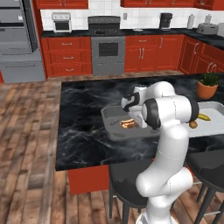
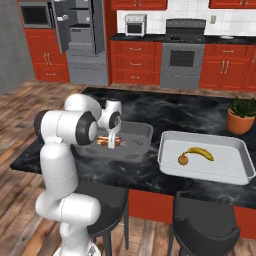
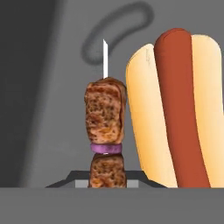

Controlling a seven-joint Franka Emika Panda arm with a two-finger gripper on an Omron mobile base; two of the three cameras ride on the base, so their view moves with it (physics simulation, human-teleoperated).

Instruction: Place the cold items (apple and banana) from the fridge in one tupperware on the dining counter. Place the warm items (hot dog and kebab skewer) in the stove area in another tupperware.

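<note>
Close under the hand camera, the brown grilled kebab skewer [image 3: 105, 131], chunks of meat with a purple onion ring between them on a thin metal spike, stands out from the two-finger gripper [image 3: 107, 183]. Its jaws are drawn in tight on the lower meat chunk, so the skewer is held around its middle and lies about level across the jaws, sticking out on both sides. Just beside it lies the hot dog [image 3: 177, 109], a red sausage in a pale bun, roughly parallel to the skewer; whether they touch is hard to tell.

From the base cameras the hand reaches down into the shallow grey rectangular tupperware [image 2: 142, 131] on the black marble dining counter [image 2: 165, 107], with the hot dog [image 1: 128, 124] already resting on its bottom. Holding the skewer low and alongside the bun looks meant to let it drop flat in the free space rather than on the bun; release seems the step in hand.

Further along the counter, well apart, a larger pale grey tupperware [image 2: 235, 150] holds the small reddish apple [image 2: 183, 160] and the yellow banana [image 2: 201, 152], so the cold half appears done. Beyond it stands a green plant in a terracotta pot [image 2: 241, 115].
</note>
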